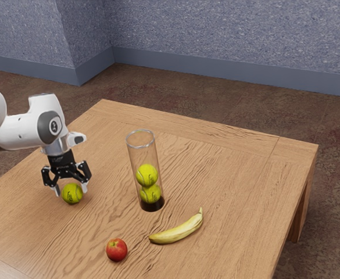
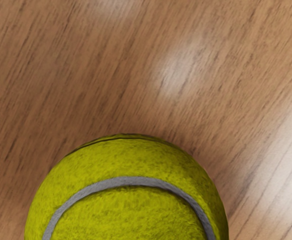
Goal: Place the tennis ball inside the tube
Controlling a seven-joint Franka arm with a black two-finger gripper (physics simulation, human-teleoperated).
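My gripper points down in the exterior view, open, its fingers on either side of a yellow-green tennis ball low at the table. A slight gap shows between the ball and one finger. In the wrist view the same ball is large, just under my hand, with a grey seam across it. The clear tube stands upright on a dark base, toward the exterior view's right from my gripper. Two tennis balls are stacked inside it.
A banana lies on the wooden table in front of the tube, toward the exterior view's right. A red apple sits nearer the exterior view's lower edge. The table's far edge runs behind the tube.
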